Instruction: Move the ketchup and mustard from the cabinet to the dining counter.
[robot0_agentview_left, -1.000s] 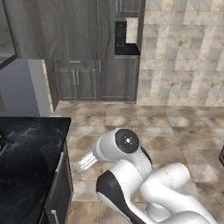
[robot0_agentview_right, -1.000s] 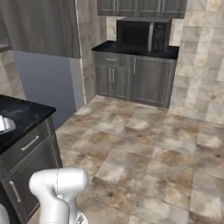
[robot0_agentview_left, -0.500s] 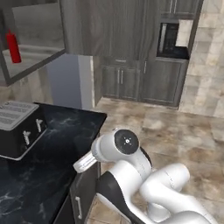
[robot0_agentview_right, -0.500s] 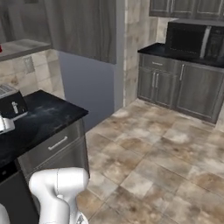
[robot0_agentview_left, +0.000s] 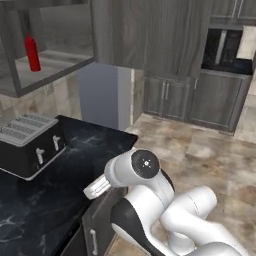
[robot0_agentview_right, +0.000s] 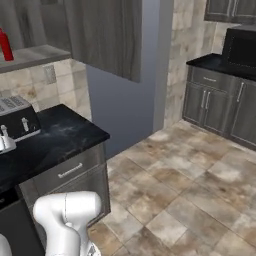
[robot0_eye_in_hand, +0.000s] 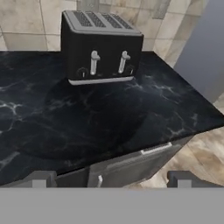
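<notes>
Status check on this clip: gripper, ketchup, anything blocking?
Gripper open, empty, fingers apart above the black worktop. Ketchup upright on the open cabinet shelf, untouched. Toaster sits on the worktop below it.

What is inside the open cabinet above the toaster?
The red ketchup stands on the cabinet shelf. No mustard shows; the frame and the open door hide part of the shelf.
</notes>
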